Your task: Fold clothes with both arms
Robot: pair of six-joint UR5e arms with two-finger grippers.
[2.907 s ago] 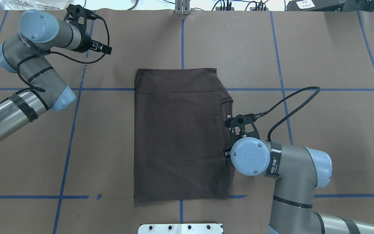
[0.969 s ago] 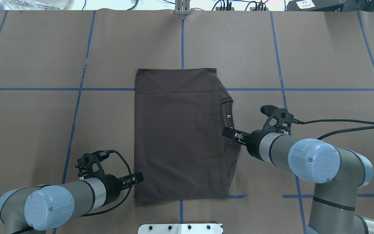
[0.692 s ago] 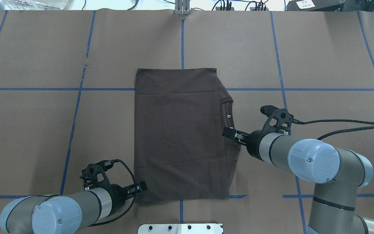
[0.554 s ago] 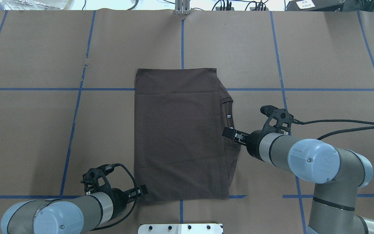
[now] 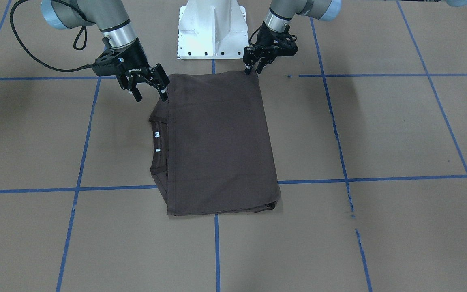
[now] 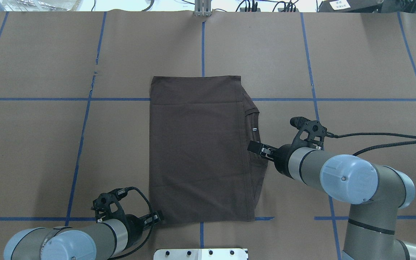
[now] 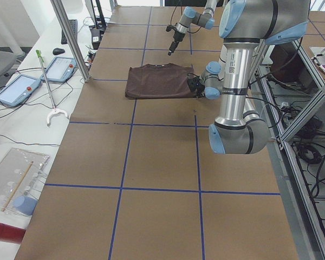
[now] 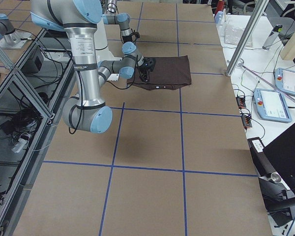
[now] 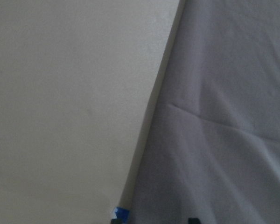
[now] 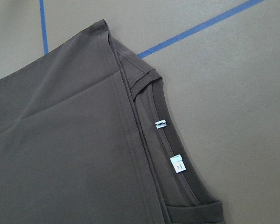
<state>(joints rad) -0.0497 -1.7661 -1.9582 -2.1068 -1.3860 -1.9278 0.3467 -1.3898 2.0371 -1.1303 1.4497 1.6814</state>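
The dark brown T-shirt (image 6: pixel 197 151) lies flat on the table, folded into a rectangle. Its ribbed collar (image 10: pixel 165 140) and white neck tags (image 10: pixel 178 164) stick out on my right side. My left gripper (image 6: pixel 156 217) is low at the shirt's near left corner (image 5: pixel 249 74). Its jaws are a little apart, and the left wrist view shows the shirt's edge (image 9: pixel 149 121) running between them. My right gripper (image 5: pixel 151 96) is wide open and empty, hovering over the collar-side edge of the shirt (image 5: pixel 217 146). It shows in the overhead view (image 6: pixel 254 147) too.
The white bolted pedestal (image 5: pixel 211 28) stands just behind the shirt's near edge. Blue tape lines (image 6: pixel 202 43) cross the brown table cover. A metal post (image 7: pixel 70 38) and teach pendants (image 7: pixel 13 89) stand on a side bench beyond the table's far edge.
My left arm has swung from the far left of the table to the shirt's near left corner, and its gripper has crept nearer and lower there. The right gripper has turned and risen a little.
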